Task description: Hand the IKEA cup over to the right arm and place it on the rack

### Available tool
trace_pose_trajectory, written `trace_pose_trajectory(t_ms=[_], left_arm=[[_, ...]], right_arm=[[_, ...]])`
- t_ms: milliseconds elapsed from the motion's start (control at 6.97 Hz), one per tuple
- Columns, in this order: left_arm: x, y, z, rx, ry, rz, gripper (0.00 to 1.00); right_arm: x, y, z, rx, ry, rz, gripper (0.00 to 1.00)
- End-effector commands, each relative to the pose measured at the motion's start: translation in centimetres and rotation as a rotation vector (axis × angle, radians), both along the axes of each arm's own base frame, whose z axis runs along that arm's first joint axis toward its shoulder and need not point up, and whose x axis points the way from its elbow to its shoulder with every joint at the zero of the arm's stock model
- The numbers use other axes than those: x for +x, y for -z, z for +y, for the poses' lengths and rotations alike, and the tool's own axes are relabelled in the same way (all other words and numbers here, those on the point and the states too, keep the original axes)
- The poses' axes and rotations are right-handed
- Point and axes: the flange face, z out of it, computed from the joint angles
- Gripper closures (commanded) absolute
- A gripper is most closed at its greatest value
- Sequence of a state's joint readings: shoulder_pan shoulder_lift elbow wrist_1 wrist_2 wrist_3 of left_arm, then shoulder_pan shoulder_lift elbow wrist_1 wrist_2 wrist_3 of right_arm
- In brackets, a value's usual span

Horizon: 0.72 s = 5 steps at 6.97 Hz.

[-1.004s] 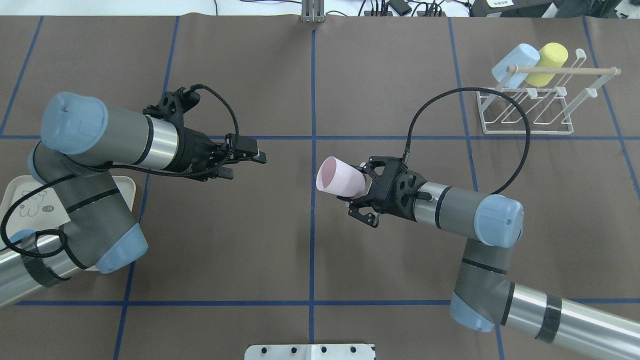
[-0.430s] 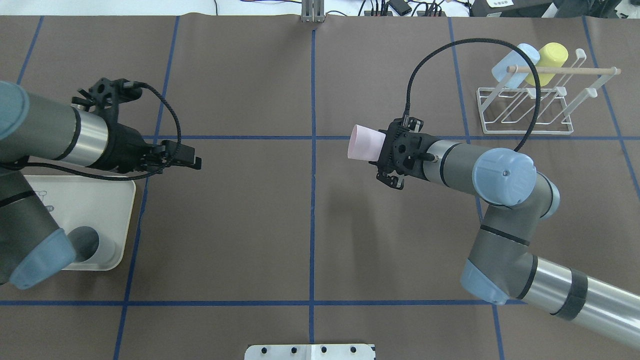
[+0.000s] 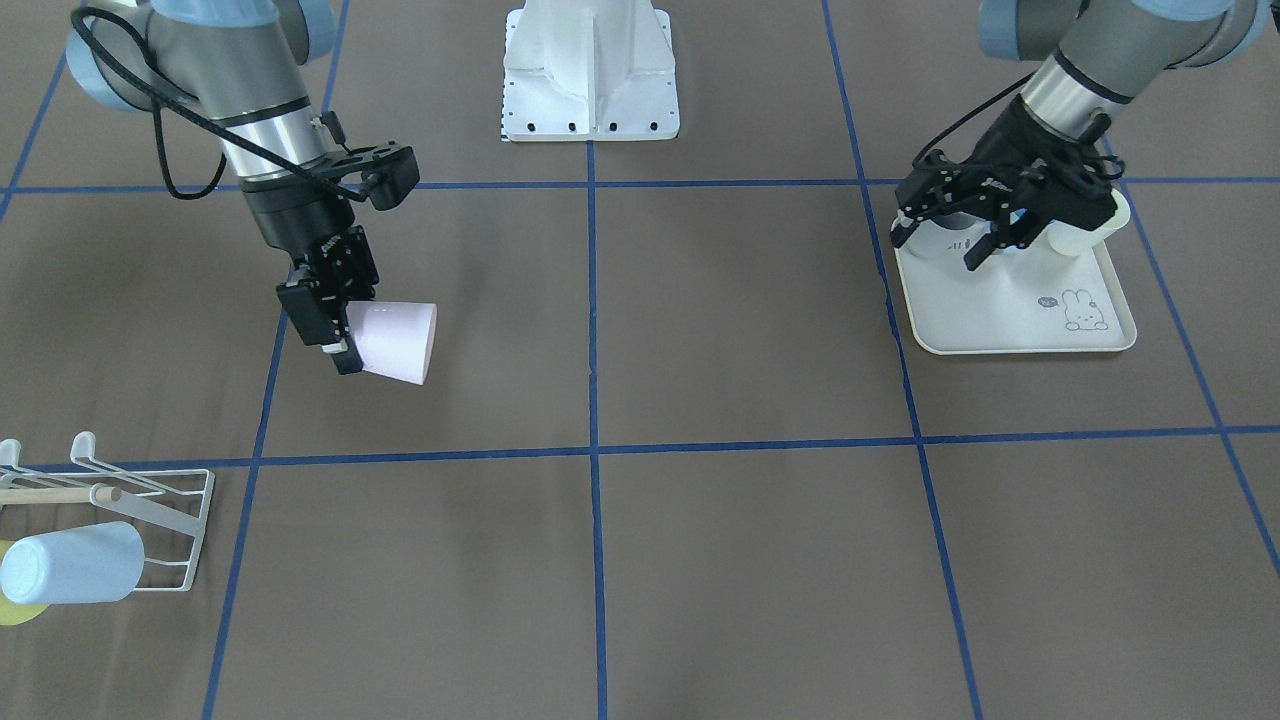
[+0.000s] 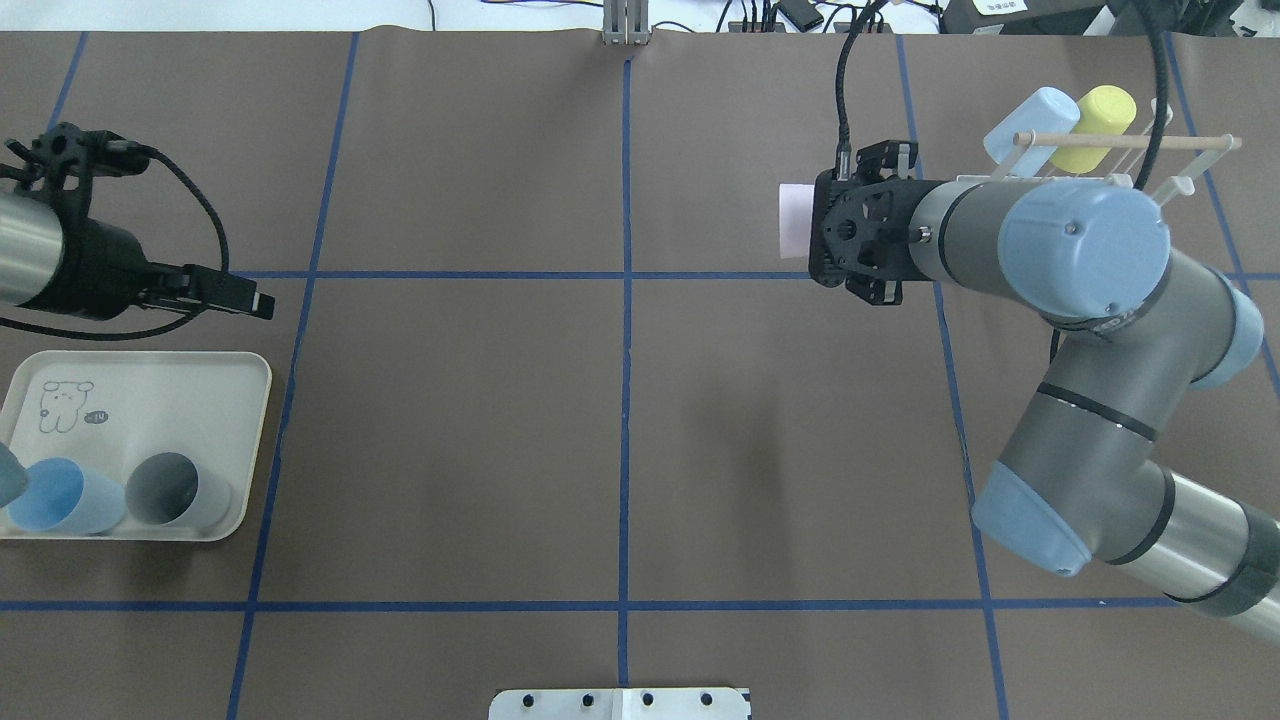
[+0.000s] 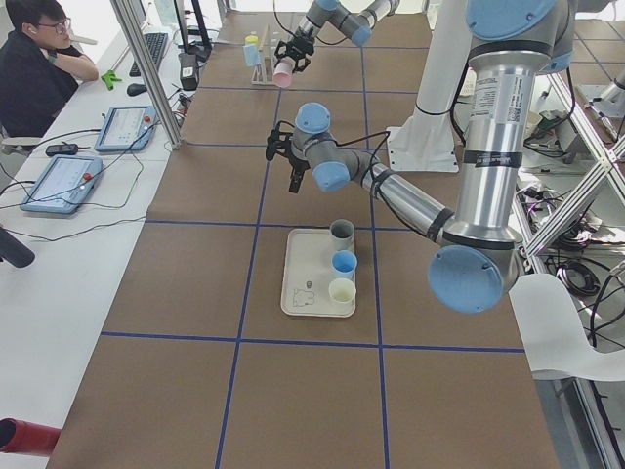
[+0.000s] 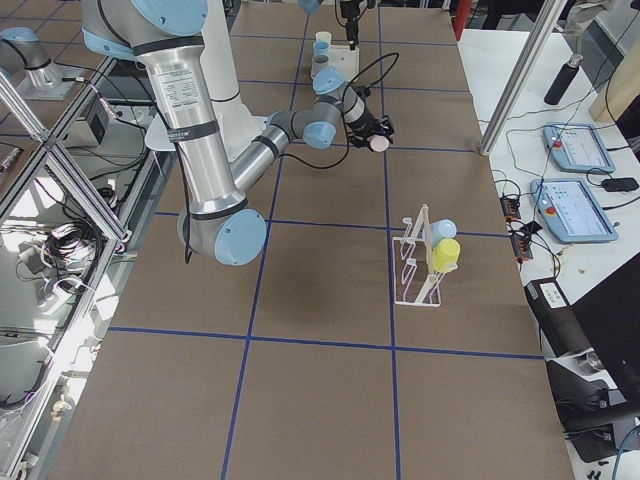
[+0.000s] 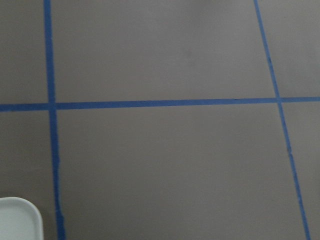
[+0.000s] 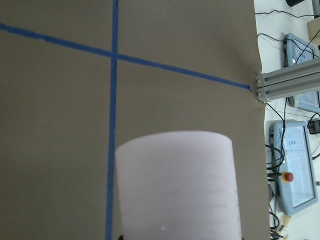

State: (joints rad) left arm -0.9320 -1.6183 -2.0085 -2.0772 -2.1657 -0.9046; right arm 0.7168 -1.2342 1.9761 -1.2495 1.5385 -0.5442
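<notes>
The pale pink IKEA cup (image 4: 794, 220) is held on its side in the air, with my right gripper (image 4: 812, 236) shut on its base end. Its mouth points toward the table's middle. The cup (image 3: 396, 342) also shows below the right gripper (image 3: 338, 338) in the front view, and it fills the lower part of the right wrist view (image 8: 175, 185). The white wire rack (image 4: 1183, 184) with its wooden dowel (image 4: 1200, 142) stands just right of the gripper, largely hidden by the right arm. My left gripper (image 4: 262, 302) is open and empty, over the tray's far edge.
A light blue cup (image 4: 1030, 120) and a yellow cup (image 4: 1095, 125) hang on the rack. The cream rabbit-printed tray (image 4: 150, 400) at the near left holds a blue cup (image 4: 65, 497) and a grey cup (image 4: 180, 490). A person sits at the side desk (image 5: 39, 68).
The right arm has carried the pink cup away from the table's middle, farther and rightward toward the rack. The left arm has drawn back to the left, uncovering the tray.
</notes>
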Motion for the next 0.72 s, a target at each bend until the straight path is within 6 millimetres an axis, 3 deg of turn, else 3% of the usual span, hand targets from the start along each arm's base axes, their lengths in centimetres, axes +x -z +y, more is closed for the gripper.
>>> trace_pose_trajectory(t_ms=[0, 287, 574], left_arm=[[-3.3, -2.0, -0.4, 0.033, -0.012, -0.026, 0.00], [-3.3, -2.0, -0.4, 0.033, -0.012, -0.026, 0.00], [-3.3, -2.1, -0.4, 0.032, -0.012, -0.027, 0.00]], right_arm=[[8.1, -0.1, -3.7, 0.180, 0.043, 0.288, 1.00], [14.9, -0.4, -7.0, 0.284, 0.113, 0.554, 1.00], [18.7, -3.0, -9.6, 0.289, 0.146, 0.694, 1.00]])
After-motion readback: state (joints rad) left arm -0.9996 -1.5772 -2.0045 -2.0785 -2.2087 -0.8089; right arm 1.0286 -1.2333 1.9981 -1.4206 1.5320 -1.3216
